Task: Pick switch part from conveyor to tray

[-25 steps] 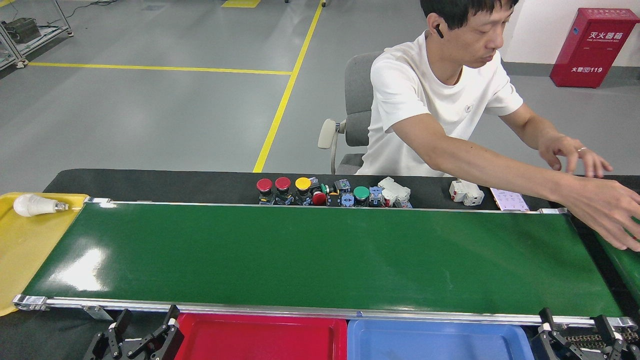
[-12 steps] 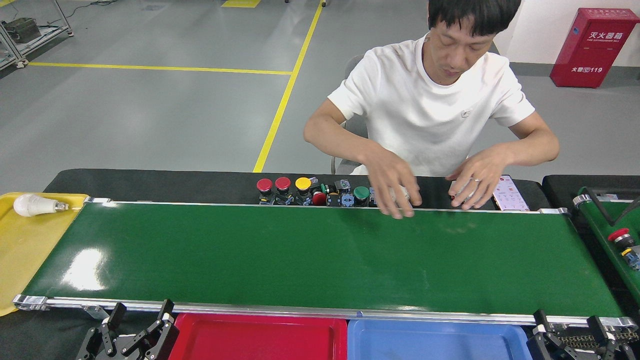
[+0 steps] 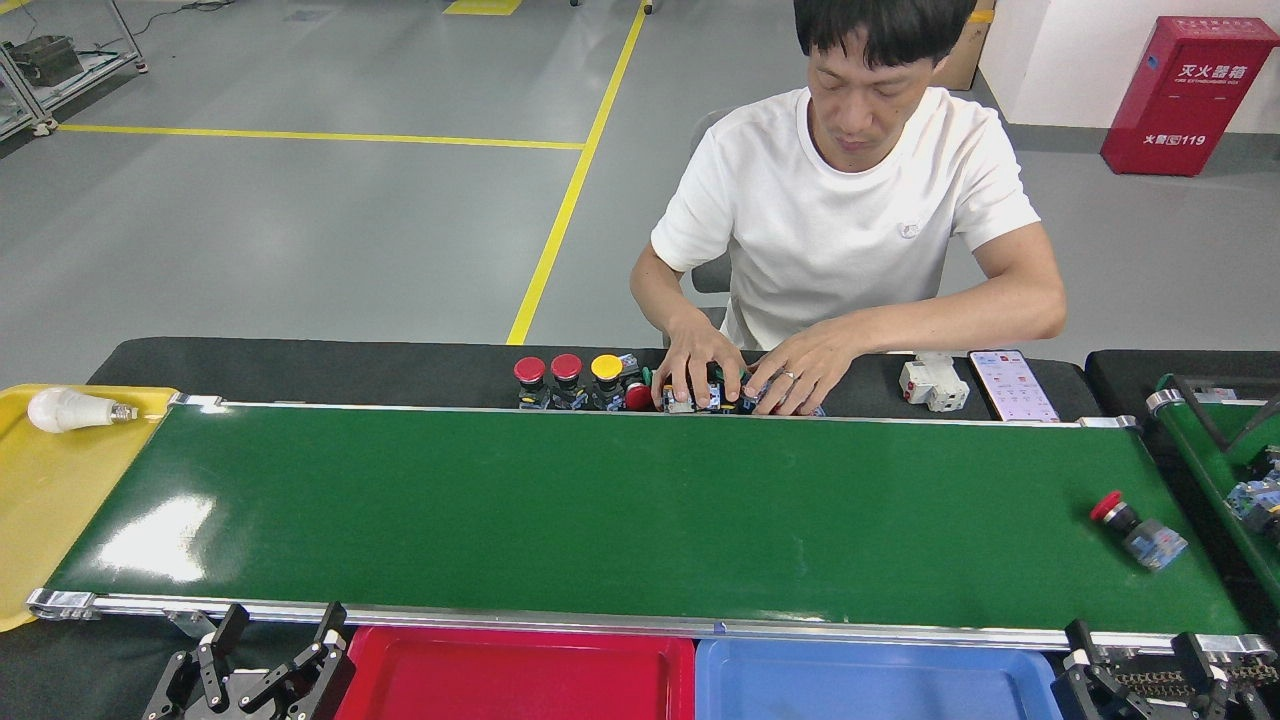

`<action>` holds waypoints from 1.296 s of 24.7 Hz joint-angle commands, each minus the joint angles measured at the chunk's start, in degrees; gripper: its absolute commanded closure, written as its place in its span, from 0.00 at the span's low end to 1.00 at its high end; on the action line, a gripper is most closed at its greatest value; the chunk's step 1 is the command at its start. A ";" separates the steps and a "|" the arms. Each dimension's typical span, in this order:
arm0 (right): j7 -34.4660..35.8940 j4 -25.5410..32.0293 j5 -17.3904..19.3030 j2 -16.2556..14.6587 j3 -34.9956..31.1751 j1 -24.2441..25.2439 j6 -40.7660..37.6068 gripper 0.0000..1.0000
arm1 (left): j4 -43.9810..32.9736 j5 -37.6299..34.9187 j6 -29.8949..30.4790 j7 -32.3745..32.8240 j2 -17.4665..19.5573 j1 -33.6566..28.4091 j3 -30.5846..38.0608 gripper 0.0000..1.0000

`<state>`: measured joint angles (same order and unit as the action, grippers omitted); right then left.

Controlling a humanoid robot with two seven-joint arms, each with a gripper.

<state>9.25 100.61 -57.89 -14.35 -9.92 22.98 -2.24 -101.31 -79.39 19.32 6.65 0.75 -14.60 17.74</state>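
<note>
Switch part on belt, both pincers idle.
Your red-capped switch part [image 3: 1138,530] lies on its side at the conveyor's [image 3: 620,510] far right end. Left pincer [image 3: 262,672] open, empty, beside the red tray [image 3: 515,675]; right pincer [image 3: 1150,680] open, empty, beside the blue tray [image 3: 870,682]. Person's hands [image 3: 700,365] sort switches behind the belt.

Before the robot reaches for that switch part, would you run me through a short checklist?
1. Switch part on the conveyor: ok, lying on its side at the right end.
2. Right gripper free: ok, open, nothing held.
3. Left gripper free: ok, open.
4. Person's hands off the belt: ok, at the row of buttons behind it.
5. Blue tray free: ok, as far as visible.
6. Belt stopped: cannot tell.
</note>
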 commanded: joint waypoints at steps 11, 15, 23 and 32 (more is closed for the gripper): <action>-9.78 -9.46 -2.75 -0.33 -0.54 -12.96 0.75 0.01 | -0.64 0.11 0.28 -0.14 -1.19 0.28 -0.16 0.00; -10.75 -13.16 -4.69 0.02 1.04 -16.21 1.36 0.02 | -0.64 0.11 0.28 0.03 -1.10 0.19 -0.60 0.00; -11.89 -20.19 -5.39 -0.33 12.12 -24.74 6.90 0.06 | -0.64 0.11 0.28 0.03 -1.10 0.19 -0.69 0.00; -15.84 -20.72 -4.86 0.02 14.14 -27.73 4.88 0.97 | -0.64 0.11 0.28 0.03 -1.10 0.28 -0.69 0.00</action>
<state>-5.65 78.83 -62.93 -14.19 4.23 -3.93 3.94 -101.31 -79.38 19.46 6.85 -0.54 -14.62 17.03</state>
